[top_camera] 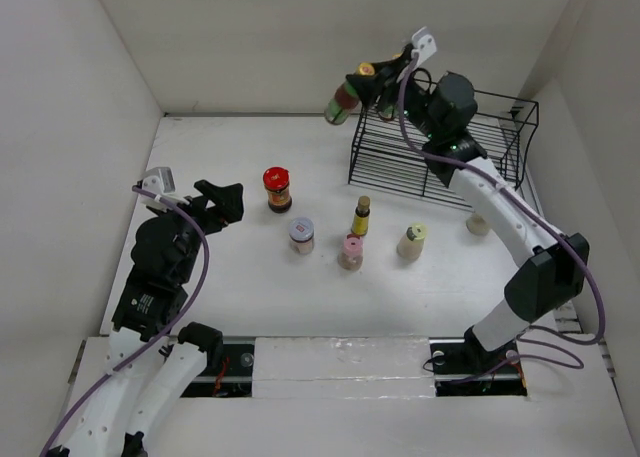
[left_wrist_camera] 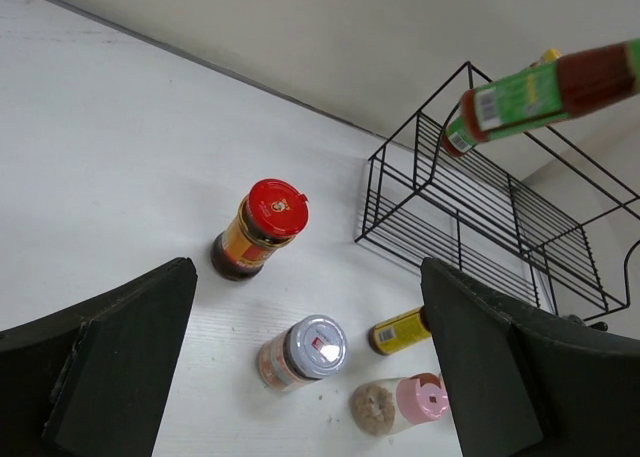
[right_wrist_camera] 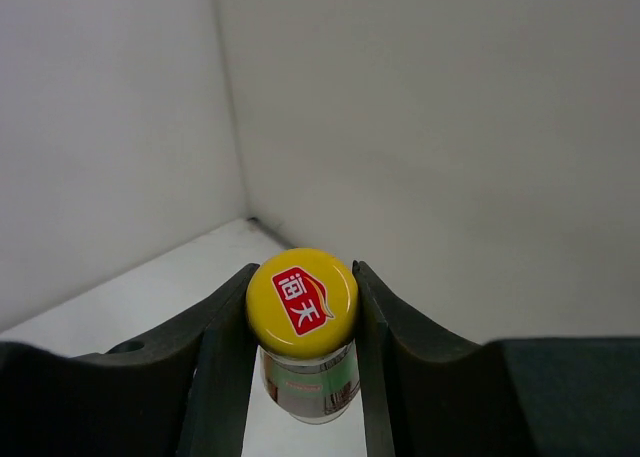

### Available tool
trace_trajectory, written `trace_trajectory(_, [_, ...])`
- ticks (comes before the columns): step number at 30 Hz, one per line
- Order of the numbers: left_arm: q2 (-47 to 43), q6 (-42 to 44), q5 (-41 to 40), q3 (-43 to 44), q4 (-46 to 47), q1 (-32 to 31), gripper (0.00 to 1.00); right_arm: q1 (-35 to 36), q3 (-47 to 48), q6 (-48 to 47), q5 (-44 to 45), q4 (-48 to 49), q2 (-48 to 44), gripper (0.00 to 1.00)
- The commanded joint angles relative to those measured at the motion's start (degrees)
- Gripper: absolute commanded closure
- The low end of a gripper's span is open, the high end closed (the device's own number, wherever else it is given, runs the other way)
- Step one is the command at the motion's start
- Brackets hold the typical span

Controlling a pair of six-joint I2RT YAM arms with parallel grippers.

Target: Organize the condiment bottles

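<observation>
Currently, the right gripper [right_wrist_camera: 302, 277] has its jaws closed on the yellow cap of a red-green sauce bottle [top_camera: 343, 102], holding it tilted in the air at the far left corner of the black wire rack [top_camera: 390, 159]. The left gripper [top_camera: 222, 203] hangs over the counter [top_camera: 220, 152] with jaws wide apart and empty, near the red-lidded jar [top_camera: 277, 189]. The silver-lidded jar [top_camera: 301, 234], pink-capped bottle [top_camera: 350, 251], gold-capped bottle [top_camera: 361, 217] and cream-capped bottle [top_camera: 412, 241] stand grouped in front of the rack.
</observation>
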Motion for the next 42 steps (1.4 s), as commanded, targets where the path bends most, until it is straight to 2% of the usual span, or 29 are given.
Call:
trace_trajectory(1, [0.66, 0.94, 1.21, 0.06, 2.80, 0.22, 0.10, -4.33, 7.62, -0.65, 3.68, -1.69, 0.07, 0.81])
trace_trajectory(9, [0.66, 0.94, 0.69, 0.06, 2.80, 0.22, 0.10, -12.68, 25.02, -3.99, 9.74, -12.59, 8.24, 0.83])
trace_trajectory(13, [0.66, 0.94, 0.68, 0.06, 2.80, 0.22, 0.10, -15.42, 30.31, -4.52, 7.65, -16.11, 10.80, 0.84])
trace_trajectory(24, [1.71, 0.94, 1.48, 0.06, 3.33, 0.22, 0.10, -15.42, 20.04, -5.13, 5.80, -13.57, 6.85, 0.84])
trace_trajectory(37, [1.71, 0.94, 1.48, 0.06, 3.33, 0.22, 0.10, -11.99, 19.41, -7.77, 5.62, -13.04, 4.29, 0.84])
trace_trajectory(42, [1.19, 0.94, 1.48, 0.06, 3.33, 0.22, 0.10, -11.99, 18.80, -8.30, 5.62, -13.04, 7.45, 0.84])
